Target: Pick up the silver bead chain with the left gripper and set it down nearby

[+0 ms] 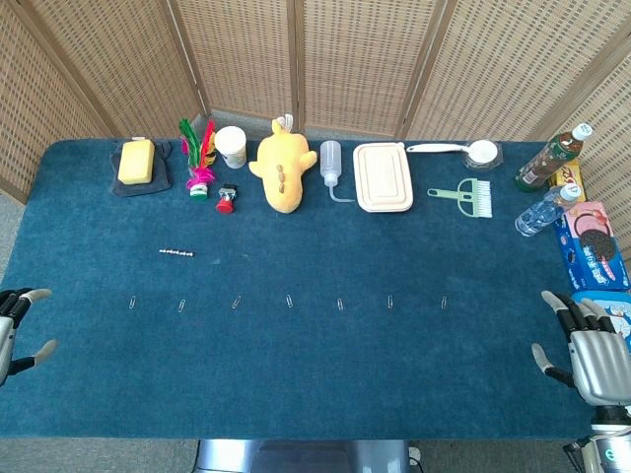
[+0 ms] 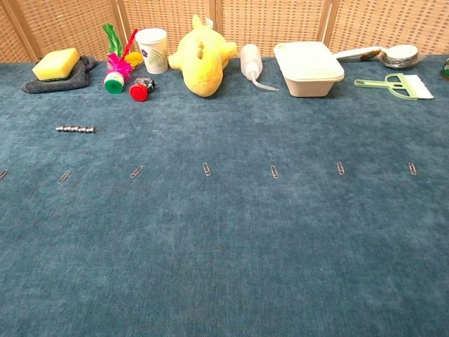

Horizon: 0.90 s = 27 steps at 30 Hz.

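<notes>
A short silver bead chain [image 1: 176, 253] lies straight on the blue cloth at the left; the chest view shows the chain [image 2: 76, 129] too. My left hand [image 1: 15, 330] sits at the table's left edge, well below and left of the chain, fingers spread and holding nothing. Over at the right edge my right hand [image 1: 590, 350] rests with fingers apart and empty. Neither hand appears in the chest view.
A row of paper clips [image 1: 289, 301] crosses the table below the chain. Along the back stand a yellow sponge [image 1: 136, 161], feather shuttlecock [image 1: 200, 158], paper cup [image 1: 231, 146], plush toy [image 1: 283, 169], squeeze bottle [image 1: 330, 164], lunch box [image 1: 383, 176], brush [image 1: 465, 196]. Bottles and snack packs [image 1: 590, 241] line the right side.
</notes>
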Each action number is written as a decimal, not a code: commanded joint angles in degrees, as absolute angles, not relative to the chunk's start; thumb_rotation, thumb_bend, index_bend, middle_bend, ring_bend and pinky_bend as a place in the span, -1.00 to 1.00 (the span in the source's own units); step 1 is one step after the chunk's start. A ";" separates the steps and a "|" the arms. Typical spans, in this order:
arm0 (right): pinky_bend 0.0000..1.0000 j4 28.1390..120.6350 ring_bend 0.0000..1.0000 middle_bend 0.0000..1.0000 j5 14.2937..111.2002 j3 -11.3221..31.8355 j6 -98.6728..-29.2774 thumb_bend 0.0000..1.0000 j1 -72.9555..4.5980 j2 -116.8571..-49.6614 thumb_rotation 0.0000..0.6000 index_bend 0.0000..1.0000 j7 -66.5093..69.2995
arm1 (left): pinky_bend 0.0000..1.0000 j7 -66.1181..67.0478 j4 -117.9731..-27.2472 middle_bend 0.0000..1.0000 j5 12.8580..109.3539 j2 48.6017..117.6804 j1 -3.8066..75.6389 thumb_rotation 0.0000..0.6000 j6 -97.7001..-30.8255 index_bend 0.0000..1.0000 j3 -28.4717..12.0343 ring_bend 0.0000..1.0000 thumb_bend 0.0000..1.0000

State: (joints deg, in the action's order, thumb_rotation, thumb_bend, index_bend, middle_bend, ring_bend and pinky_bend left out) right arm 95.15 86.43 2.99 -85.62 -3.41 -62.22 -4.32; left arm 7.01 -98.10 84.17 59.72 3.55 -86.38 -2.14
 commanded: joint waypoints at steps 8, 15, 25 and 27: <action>-0.64 94.84 -0.57 -0.60 86.67 2.88 -84.79 -0.25 -3.91 -63.01 0.75 -0.69 -4.67 | -0.56 7.19 -97.49 -0.44 83.93 59.56 3.65 1.00 -85.79 -0.47 -2.05 -0.49 -0.40; -0.64 94.64 -0.57 -0.60 86.34 3.18 -85.03 -0.25 -3.83 -63.24 0.72 -0.71 -3.68 | -0.56 6.21 -98.11 -0.44 84.52 58.81 3.73 1.00 -86.28 -0.47 -2.37 -0.48 -0.40; -0.64 94.77 -0.57 -0.60 86.22 2.84 -85.36 -0.25 -3.33 -63.91 0.71 -0.71 -3.79 | -0.56 6.41 -96.24 -0.44 83.18 58.55 8.78 1.00 -80.68 -0.47 -5.25 -0.44 -0.40; -0.64 94.68 -0.57 -0.60 86.27 2.63 -85.44 -0.25 -3.15 -64.27 0.71 -0.72 -3.81 | -0.56 6.68 -95.48 -0.43 82.10 58.67 10.40 1.00 -78.59 -0.47 -6.16 -0.44 -0.40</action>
State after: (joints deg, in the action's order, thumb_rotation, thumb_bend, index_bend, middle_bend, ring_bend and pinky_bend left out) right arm 94.72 86.24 2.70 -85.40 -3.22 -64.17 -3.80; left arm 6.21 -96.41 83.13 58.54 8.85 -80.38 -5.12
